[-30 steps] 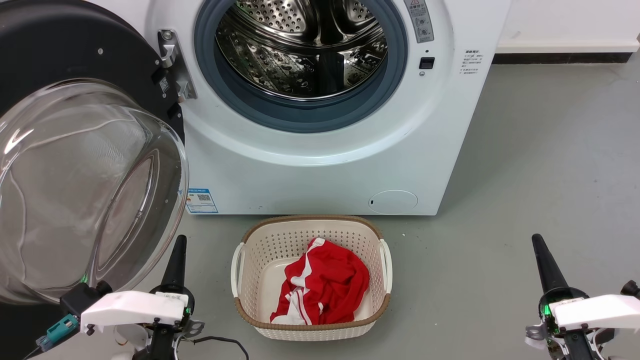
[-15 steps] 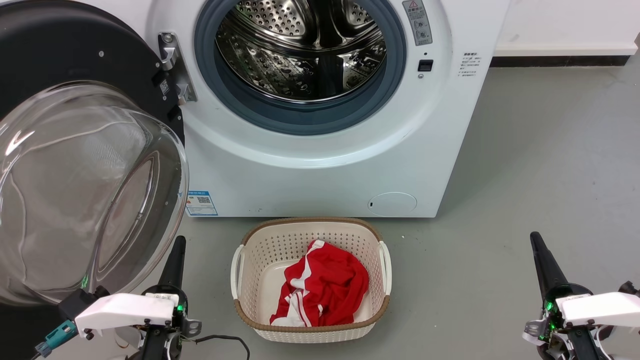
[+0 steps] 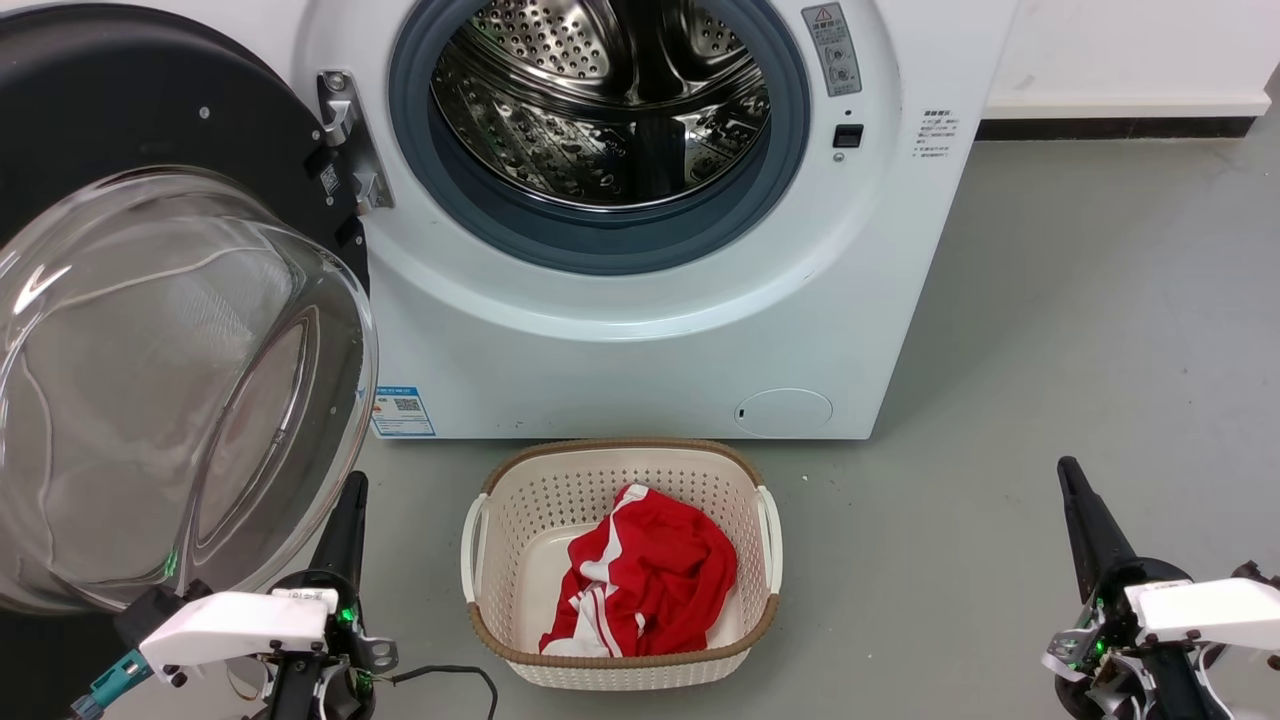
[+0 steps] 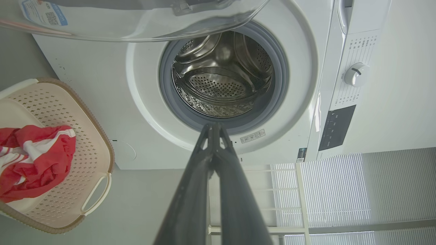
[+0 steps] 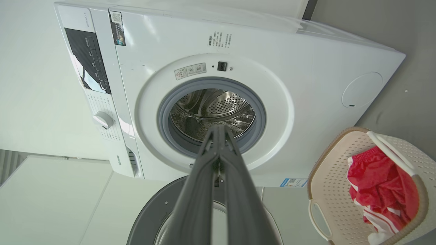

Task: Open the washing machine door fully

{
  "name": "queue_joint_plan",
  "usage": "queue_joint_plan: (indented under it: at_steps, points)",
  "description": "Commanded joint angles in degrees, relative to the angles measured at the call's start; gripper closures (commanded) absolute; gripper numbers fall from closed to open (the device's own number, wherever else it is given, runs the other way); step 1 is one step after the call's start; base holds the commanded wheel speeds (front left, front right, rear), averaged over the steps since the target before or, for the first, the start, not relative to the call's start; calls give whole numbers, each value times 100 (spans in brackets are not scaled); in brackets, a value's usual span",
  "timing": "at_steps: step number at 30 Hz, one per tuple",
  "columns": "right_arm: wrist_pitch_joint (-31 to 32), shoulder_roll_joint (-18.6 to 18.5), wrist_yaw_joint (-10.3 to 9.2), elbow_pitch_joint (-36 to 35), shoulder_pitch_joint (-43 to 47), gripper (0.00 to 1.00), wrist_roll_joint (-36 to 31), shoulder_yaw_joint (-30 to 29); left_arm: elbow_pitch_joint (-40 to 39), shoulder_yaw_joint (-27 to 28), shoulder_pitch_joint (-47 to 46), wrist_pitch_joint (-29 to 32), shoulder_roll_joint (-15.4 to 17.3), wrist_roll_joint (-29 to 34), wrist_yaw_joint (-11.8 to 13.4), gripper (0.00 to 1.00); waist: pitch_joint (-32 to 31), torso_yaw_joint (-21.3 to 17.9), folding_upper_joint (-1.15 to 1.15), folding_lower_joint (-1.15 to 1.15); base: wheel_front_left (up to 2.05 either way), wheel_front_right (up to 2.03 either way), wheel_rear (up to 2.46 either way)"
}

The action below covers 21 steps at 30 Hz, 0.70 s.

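While the washing machine door [image 3: 120,110] stands swung wide on its hinge [image 3: 345,140] at the left of the opening, with its black disc turned away from the cabinet and its clear glass bowl bulging toward the near side, the washing machine [image 3: 650,340] shows its steel drum [image 3: 600,110] and grey-blue rubber seal [image 3: 600,245] uncovered. Low on the white front sit a small blue sticker [image 3: 404,412] at the left and a round cap [image 3: 783,412] further right. The left gripper [image 3: 356,485] hangs at the near left, just beside the lower edge of the glass bowl. Its two dark fingers are pressed together on nothing and point up toward the drum, and I cannot tell whether they brush the glass. The right gripper [image 3: 1068,470] is at the near right over the bare grey floor [image 3: 1050,330], well apart from the machine. Its jaws are likewise together and empty. Between the two grippers, on the floor just in front of the machine, stands a cream perforated basket [image 3: 620,452] with a brown rim, and a crumpled red-and-white garment [image 3: 650,580] lies inside it.
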Motion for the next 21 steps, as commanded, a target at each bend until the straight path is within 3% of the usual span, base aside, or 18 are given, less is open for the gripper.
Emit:
queue_joint_plan:
  at_steps: [1, 21]
  points:
    - [32, -11, -1, 12, -100, 100, 148, -8, -37, 19, 2, 43, -4, -124, -28, 100, -5, -1, 0, 0, 0, 0, 0]
    - [197, 16, -2, 156, -195, 100, 886, -45, -35, 111, 34, 235, -17, -862, -62, 100, -63, -15, 0, 0, 0, 0, 0]
